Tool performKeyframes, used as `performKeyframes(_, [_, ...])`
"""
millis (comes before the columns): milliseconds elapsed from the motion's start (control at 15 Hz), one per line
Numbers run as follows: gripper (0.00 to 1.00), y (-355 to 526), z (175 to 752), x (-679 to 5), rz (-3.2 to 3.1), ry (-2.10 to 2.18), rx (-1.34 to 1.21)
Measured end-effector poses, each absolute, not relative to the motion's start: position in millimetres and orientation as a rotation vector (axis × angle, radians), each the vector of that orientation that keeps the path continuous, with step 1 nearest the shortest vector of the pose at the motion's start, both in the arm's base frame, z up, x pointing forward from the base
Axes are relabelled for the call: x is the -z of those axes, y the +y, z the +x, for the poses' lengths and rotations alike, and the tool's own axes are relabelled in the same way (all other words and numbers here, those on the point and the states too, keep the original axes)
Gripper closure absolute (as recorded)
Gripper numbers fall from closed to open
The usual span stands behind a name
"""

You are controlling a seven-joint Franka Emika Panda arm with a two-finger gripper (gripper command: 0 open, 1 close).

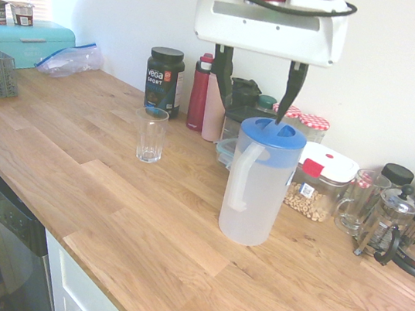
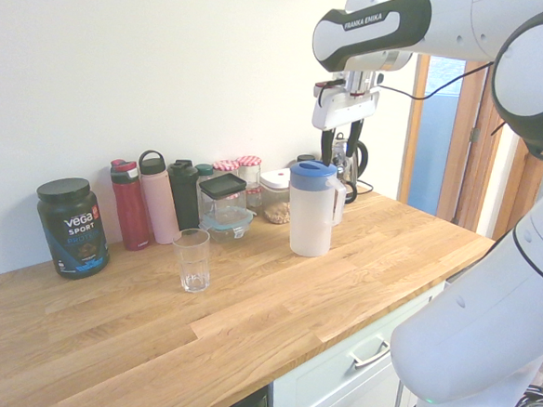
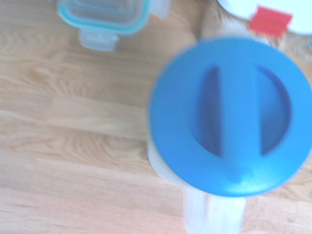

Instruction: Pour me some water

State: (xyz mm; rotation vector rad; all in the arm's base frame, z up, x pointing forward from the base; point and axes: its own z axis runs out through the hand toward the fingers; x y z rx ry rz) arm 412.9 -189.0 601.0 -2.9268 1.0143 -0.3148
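Pitcher: we see a translucent white pitcher (image 1: 260, 183) with a blue lid, standing upright on the bench (image 1: 108, 195), right of centre in the first exterior view; its handle faces the lower left of that frame.
Pitcher, other views: centre of the second exterior view (image 2: 310, 209); in the wrist view the blue lid (image 3: 229, 114) fills the right half, seen from straight above and out of focus.
Glass: an empty clear tumbler (image 1: 150, 134) stands upright on the bench, left of the pitcher and well apart from it; in the second exterior view it sits lower left of the pitcher (image 2: 191, 259).
Jaws: the gripper (image 1: 256, 81) hangs above the pitcher lid, pointing down, with its jaws spread wide and nothing between them; we see one fingertip just over the lid's far rim, but cannot tell whether it touches.
Behind the pitcher: a clear lidded container (image 1: 226, 149), a white-lidded box with a red tab (image 1: 321, 176) and jars with checked lids (image 1: 311, 124) stand along the wall.
Bottles: a black Vega Sport tub (image 1: 164, 80), a red bottle (image 1: 200, 92) and a pink bottle (image 1: 214, 108) stand behind the glass.
Right edge: a glass mug (image 1: 358, 201) and a French press (image 1: 385, 221).
Upper left: a mint-coloured bread bin (image 1: 29, 41) with a plastic bag (image 1: 69, 58) beside it.
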Motion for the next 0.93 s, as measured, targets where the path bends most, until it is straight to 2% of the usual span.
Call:
performKeyframes(400, [0.00, -202, 437, -537, -2.934, 1.000, 0.249])
performKeyframes(467, [1.00, -202, 440, -530, -2.936, 1.000, 0.241])
performKeyframes(933, [1.00, -204, 452, -503, -2.943, 1.026, 0.244])
